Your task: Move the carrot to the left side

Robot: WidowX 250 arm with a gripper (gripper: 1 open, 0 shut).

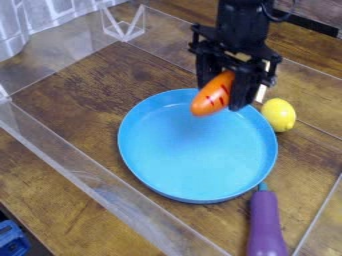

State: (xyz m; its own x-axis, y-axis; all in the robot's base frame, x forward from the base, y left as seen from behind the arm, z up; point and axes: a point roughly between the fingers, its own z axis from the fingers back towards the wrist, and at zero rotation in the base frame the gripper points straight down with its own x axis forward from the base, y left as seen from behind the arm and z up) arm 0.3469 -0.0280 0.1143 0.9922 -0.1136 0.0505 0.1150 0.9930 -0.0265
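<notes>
The orange carrot (213, 94) with dark grooves hangs tilted in the air above the far rim of the blue plate (187, 165). My black gripper (225, 88) points straight down and is shut on the carrot's upper end. The carrot's green top is hidden between the fingers. The carrot's tip points down and to the left.
A yellow lemon (279, 113) lies on the wooden table just right of the plate. A purple eggplant (269, 226) lies at the plate's near right. Clear plastic walls (80, 170) border the table on the left and front, with a clear stand (123, 22) at the back left.
</notes>
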